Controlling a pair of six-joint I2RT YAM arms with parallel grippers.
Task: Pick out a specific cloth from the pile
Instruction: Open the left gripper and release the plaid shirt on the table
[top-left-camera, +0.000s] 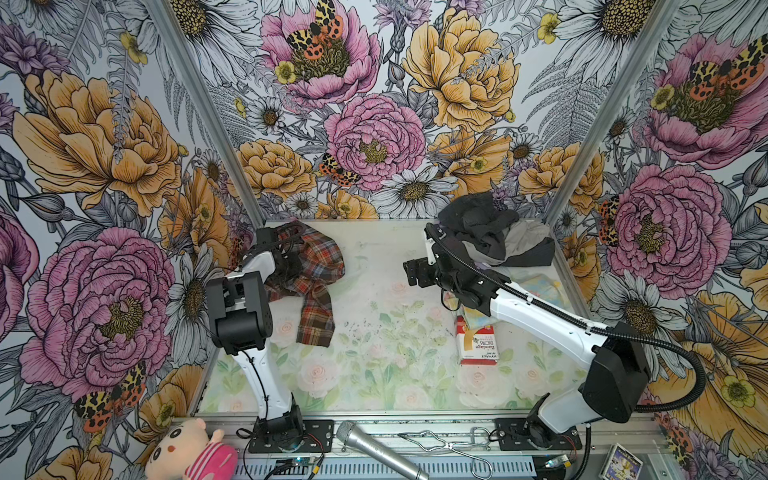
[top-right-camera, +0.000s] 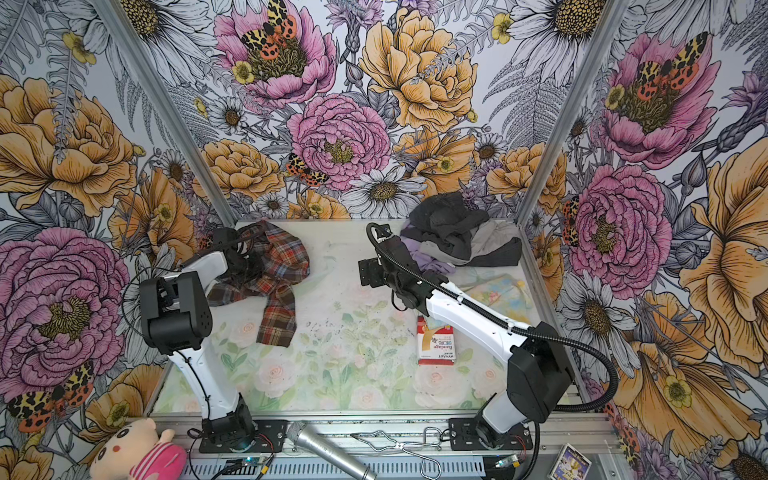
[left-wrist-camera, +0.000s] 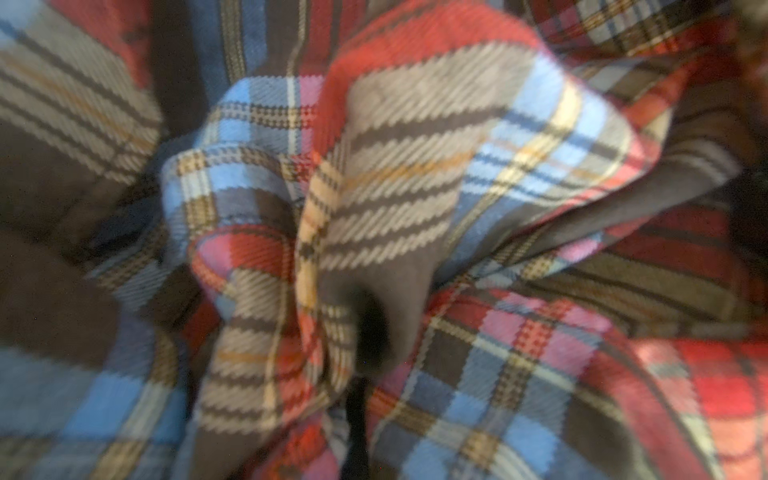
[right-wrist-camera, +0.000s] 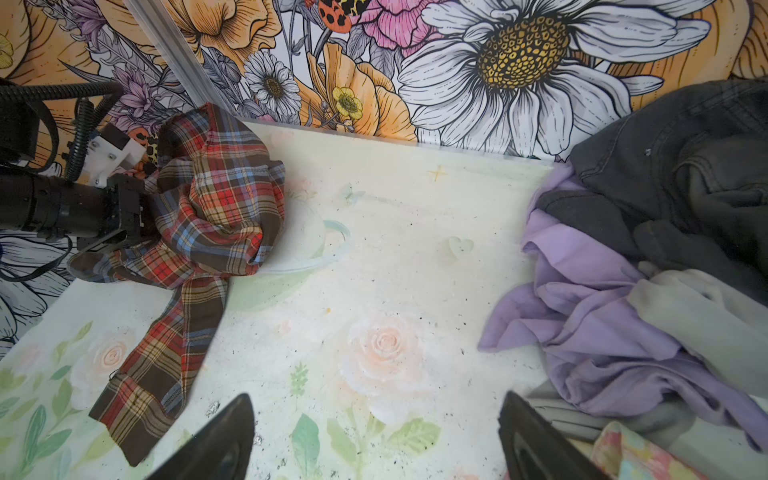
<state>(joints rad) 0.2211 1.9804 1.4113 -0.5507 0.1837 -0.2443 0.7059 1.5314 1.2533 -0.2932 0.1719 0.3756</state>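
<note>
The plaid cloth (top-left-camera: 320, 266) (top-right-camera: 282, 266) is bunched at the back left of the table, and one tail of it lies flat toward the front. My left gripper (top-left-camera: 292, 261) (right-wrist-camera: 135, 216) is shut on a fold of it. The plaid (left-wrist-camera: 415, 187) fills the left wrist view and covers the jaws there. The pile (top-left-camera: 494, 237) (top-right-camera: 461, 237) of dark grey, light grey and lavender (right-wrist-camera: 582, 311) cloths sits at the back right corner. My right gripper (top-left-camera: 409, 272) (right-wrist-camera: 374, 399) hangs open beside the pile, over bare table, holding nothing.
A pale yellow floral cloth (top-left-camera: 536, 282) lies under the right arm, with a red and white bandage box (top-left-camera: 478, 343) in front of it. A plush toy (top-left-camera: 187, 451), microphone (top-left-camera: 378, 449) and wire tongs (top-left-camera: 449, 446) lie along the front rail.
</note>
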